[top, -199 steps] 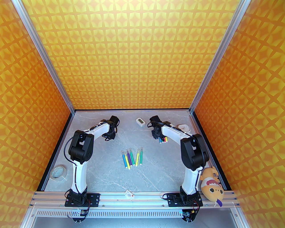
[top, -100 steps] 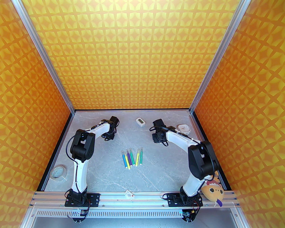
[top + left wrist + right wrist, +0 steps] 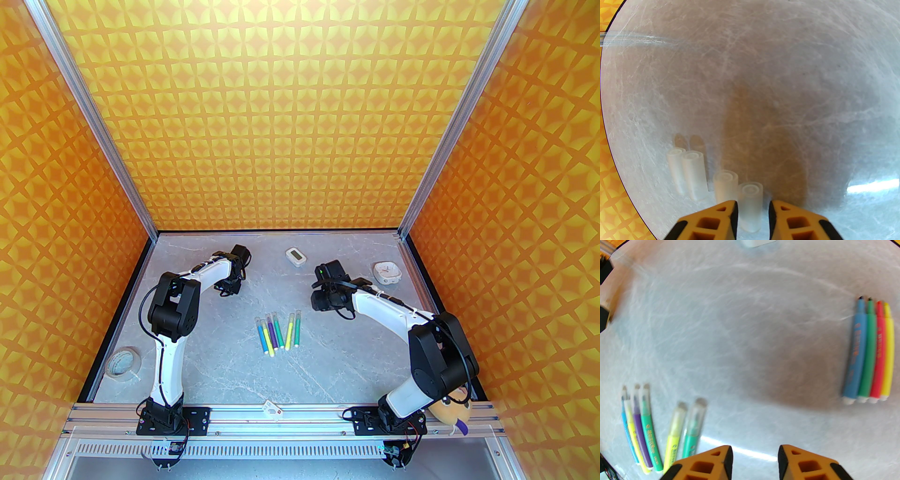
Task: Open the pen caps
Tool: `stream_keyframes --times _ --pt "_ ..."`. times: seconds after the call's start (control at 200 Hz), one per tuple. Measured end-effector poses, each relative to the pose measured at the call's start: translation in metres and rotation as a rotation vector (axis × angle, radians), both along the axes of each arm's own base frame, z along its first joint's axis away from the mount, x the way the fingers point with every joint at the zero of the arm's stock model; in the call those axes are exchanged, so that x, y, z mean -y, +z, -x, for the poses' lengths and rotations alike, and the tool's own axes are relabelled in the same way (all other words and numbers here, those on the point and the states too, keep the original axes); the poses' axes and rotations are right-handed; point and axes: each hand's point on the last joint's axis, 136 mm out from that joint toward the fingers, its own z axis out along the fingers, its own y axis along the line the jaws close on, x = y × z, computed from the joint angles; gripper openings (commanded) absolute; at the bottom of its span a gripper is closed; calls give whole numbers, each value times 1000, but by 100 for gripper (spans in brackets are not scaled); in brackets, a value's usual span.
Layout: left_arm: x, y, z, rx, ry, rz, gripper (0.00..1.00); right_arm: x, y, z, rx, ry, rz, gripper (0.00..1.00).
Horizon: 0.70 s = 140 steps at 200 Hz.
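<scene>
Several loose pen caps [image 3: 693,173], pale and translucent, stand upright in a row on the grey table. The rightmost cap [image 3: 750,206] stands between the fingers of my left gripper [image 3: 753,211], which is open with a small gap beside the cap. That gripper [image 3: 229,288] hangs at the back left. Four uncapped pens [image 3: 869,352], blue, green, red and yellow, lie side by side. Several capped pens [image 3: 277,332] lie mid-table, their caps [image 3: 697,411] on them. My right gripper [image 3: 754,460] is open and holds nothing, hovering [image 3: 323,304] just right of the capped pens.
A small white timer [image 3: 295,257] and a white clock [image 3: 387,272] sit at the back. A tape roll [image 3: 123,362] lies front left, a plush toy [image 3: 452,410] front right and a small white tag [image 3: 272,408] on the front rail. Orange walls enclose three sides.
The right arm has swung left and nearer, off the four uncapped pens towards the capped group, its jaws widening. The left gripper has opened off the cap, staying in place.
</scene>
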Motion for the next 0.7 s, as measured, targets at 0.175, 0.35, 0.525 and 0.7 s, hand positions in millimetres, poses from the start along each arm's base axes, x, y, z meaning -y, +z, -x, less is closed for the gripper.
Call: stream_keyframes --times 0.175,0.35,0.525,0.7 --pt "7 24 0 44 -8 56 43 -15 -2 13 -16 28 -28 38" --pt "17 60 -1 127 -26 145 51 -25 -6 23 -43 32 -58 38" --pt "32 64 16 152 -61 272 64 -32 -14 36 -74 7 -71 39" --pt "48 57 33 175 -112 403 74 -41 -21 50 -91 -4 -54 39"
